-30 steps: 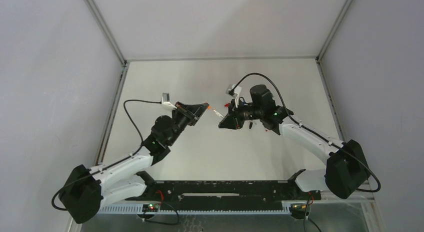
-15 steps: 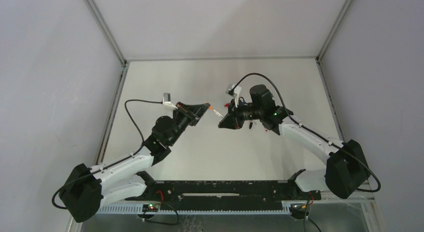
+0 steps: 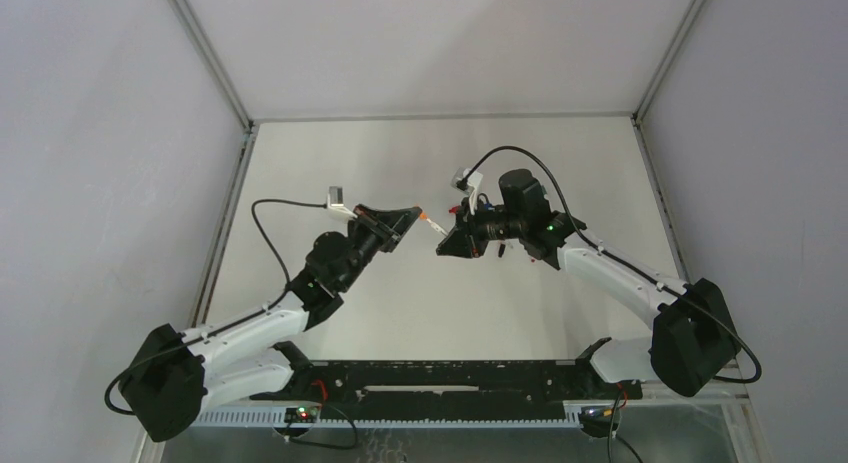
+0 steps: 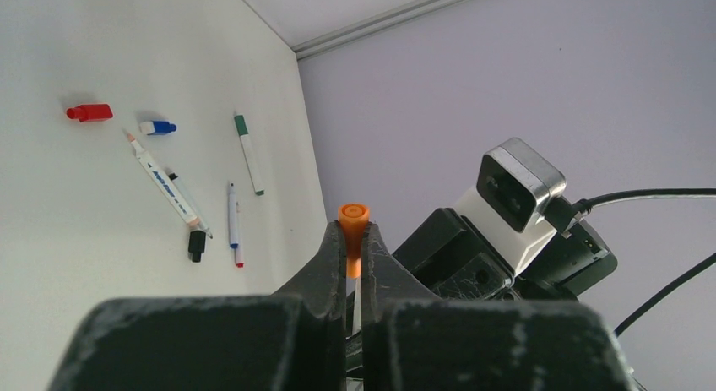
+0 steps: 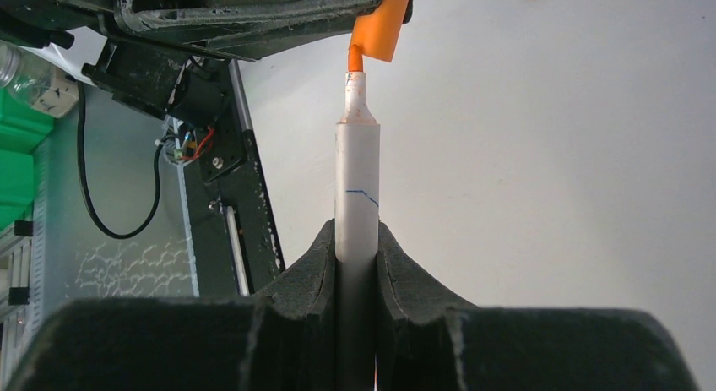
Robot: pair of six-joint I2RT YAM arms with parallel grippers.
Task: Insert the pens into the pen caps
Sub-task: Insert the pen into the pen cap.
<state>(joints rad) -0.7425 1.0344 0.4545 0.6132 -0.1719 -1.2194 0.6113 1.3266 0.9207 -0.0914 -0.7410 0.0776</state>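
My left gripper is shut on the orange pen cap, whose closed end sticks out past the fingertips. My right gripper is shut on a white-barrelled pen with an orange tip. That tip sits right at the open mouth of the orange cap. In the top view the two grippers face each other above the table's middle, left gripper and right gripper, with the pen bridging the gap.
Lying on the table in the left wrist view are a red cap, a blue cap, a black cap, a long pen, a green-ended pen and a red-tipped pen. Walls enclose the table.
My left gripper has edged slightly to the right, bringing the orange cap closer to the pen's tip. Both grips are unchanged.
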